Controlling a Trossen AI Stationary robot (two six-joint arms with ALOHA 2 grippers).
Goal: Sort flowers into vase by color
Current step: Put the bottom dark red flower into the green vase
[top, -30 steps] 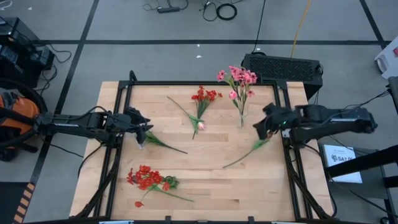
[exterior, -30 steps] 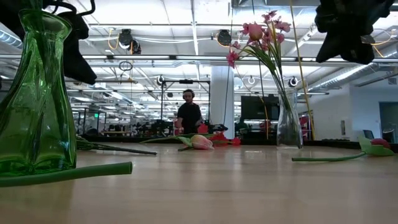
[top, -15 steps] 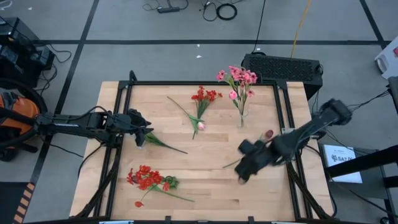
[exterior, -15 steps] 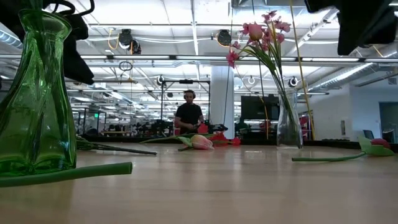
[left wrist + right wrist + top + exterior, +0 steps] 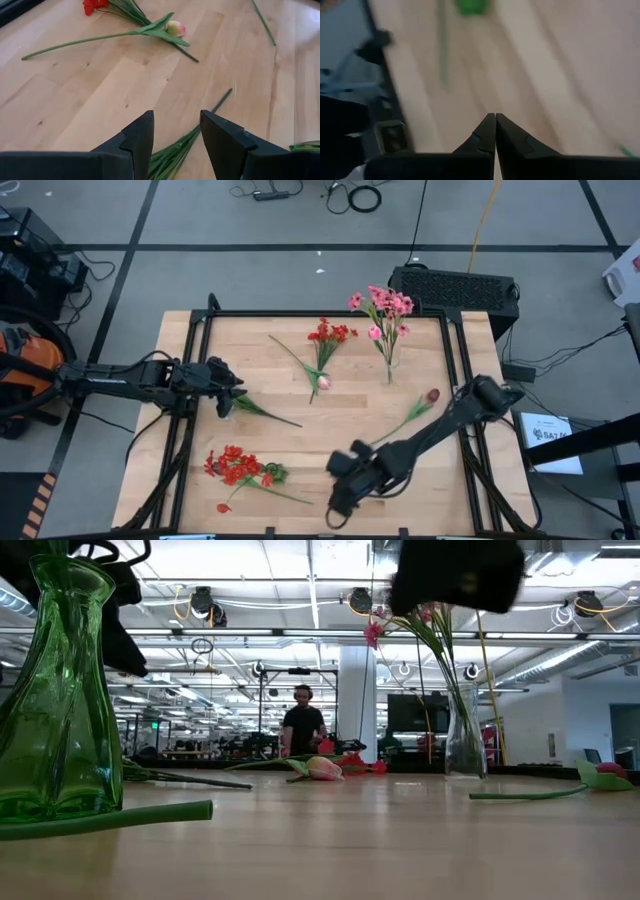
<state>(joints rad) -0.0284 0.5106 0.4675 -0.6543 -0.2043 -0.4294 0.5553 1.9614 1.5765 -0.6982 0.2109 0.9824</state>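
Note:
My right gripper (image 5: pixel 336 502) hangs shut over the table's near middle, touching nothing; its own view (image 5: pixel 495 131) is blurred. My left gripper (image 5: pixel 228 396) stands open at the left, above a bundle of green stems (image 5: pixel 172 155). A green vase (image 5: pixel 55 690) stands at the table's near left. Pink blooms (image 5: pixel 385 308) stand in a clear vase (image 5: pixel 465 745). On the table lie a red cluster (image 5: pixel 330 334), a pink tulip bud (image 5: pixel 322 383) and a maroon tulip (image 5: pixel 431 395); a second red cluster (image 5: pixel 238 467) stands in the green vase.
A black box (image 5: pixel 455 285) sits beyond the table's far edge. Dark frame rails (image 5: pixel 462 370) run along the table's left and right sides. Bare wood (image 5: pixel 330 430) lies in the table's middle. A person (image 5: pixel 303 728) stands far off in the room.
My right arm has swung from the table's right edge across to its near middle, sinking a little and turning, with its fingers shut throughout. The flowers and vases lie as they did.

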